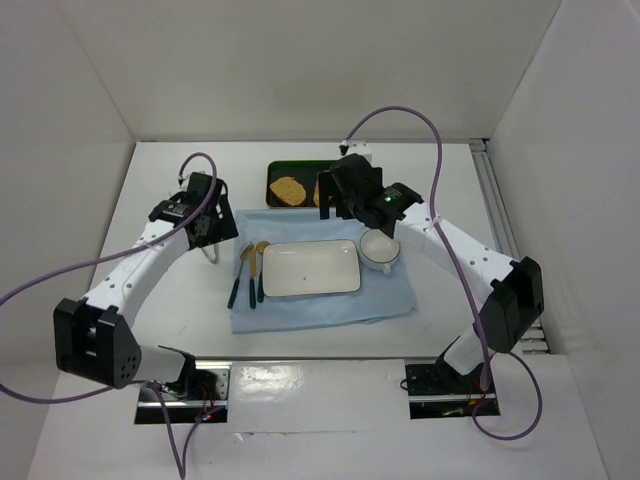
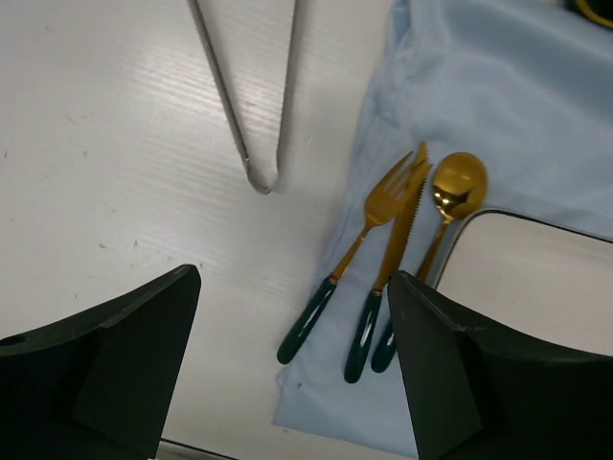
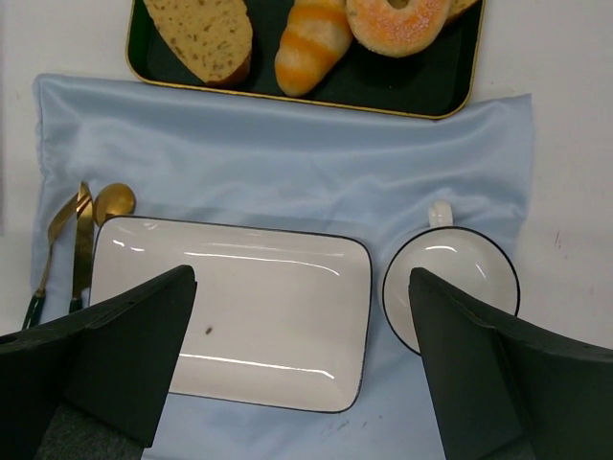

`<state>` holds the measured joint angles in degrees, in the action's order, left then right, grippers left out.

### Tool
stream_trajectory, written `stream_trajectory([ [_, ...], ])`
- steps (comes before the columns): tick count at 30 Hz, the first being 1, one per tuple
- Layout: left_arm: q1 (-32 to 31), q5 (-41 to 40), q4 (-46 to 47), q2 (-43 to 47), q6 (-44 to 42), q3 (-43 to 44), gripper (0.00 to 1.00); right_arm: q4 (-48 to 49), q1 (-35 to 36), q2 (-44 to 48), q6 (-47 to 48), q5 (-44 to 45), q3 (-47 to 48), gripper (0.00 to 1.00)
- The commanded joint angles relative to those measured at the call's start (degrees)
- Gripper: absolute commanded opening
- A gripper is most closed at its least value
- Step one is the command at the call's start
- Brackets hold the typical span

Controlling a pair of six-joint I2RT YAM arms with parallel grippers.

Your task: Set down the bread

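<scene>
Hovering near the tray point(image 3: 407, 84), right gripper point(image 3: 302, 316) spread wide, empty; left gripper point(image 2: 292, 326) likewise wide and empty, toward the desk's left edge. Bagel point(image 3: 397, 19) lies in the tray by the far edge, just beside the striped roll point(image 3: 311, 43). Judged light, soft, crushable: pinch gently across the ring's outer sides.

Roll point(image 3: 308, 43) hard against bagel point(image 3: 397, 19) (plate point(image 3: 239, 316) unobstructed)

Bright, even light; soft shadows, sharp focus
</scene>
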<state>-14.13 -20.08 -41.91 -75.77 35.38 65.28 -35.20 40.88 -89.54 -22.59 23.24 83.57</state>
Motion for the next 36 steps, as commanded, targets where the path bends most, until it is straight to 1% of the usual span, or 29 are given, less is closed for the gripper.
stream_trajectory([
  [1, -0.20, -4.71, -2.83, -2.89, 1.80, 1.53, 0.93, 4.09, -2.55, 3.05, 1.14, -2.67, -0.43, 0.99],
  [3, -0.20, -5.93, -2.83, -5.43, 2.59, 1.52, 0.93, 4.61, -3.43, 3.66, 1.14, -4.25, -1.13, 0.99],
  [7, 0.85, -5.94, -2.22, -9.21, 4.61, 0.91, 0.93, 5.76, -5.11, 4.99, 1.14, -6.63, -2.53, 0.99],
  [15, 4.55, -1.82, 2.71, -14.40, 4.61, -1.29, 0.93, 7.43, -9.85, 8.14, 2.19, -11.02, -4.38, 0.99],
  [18, 6.21, -0.50, 5.25, -15.63, 3.47, -1.82, 0.93, 7.43, -11.26, 8.15, 2.72, -11.64, -4.91, 0.99],
  [23, 8.24, 0.83, 7.28, -20.38, 0.76, -2.35, 0.93, 7.43, -12.93, 9.20, 3.25, -14.36, -4.39, 0.99],
  [31, 10.00, 1.97, 9.91, -27.06, 0.22, 0.55, 0.93, 7.43, -15.13, 10.78, 3.25, -16.65, -4.38, 0.99],
  [36, 10.61, 3.02, 10.53, -31.10, -0.31, 4.42, 0.93, 6.90, -16.27, 10.79, 3.78, -17.18, -4.38, 0.99],
])
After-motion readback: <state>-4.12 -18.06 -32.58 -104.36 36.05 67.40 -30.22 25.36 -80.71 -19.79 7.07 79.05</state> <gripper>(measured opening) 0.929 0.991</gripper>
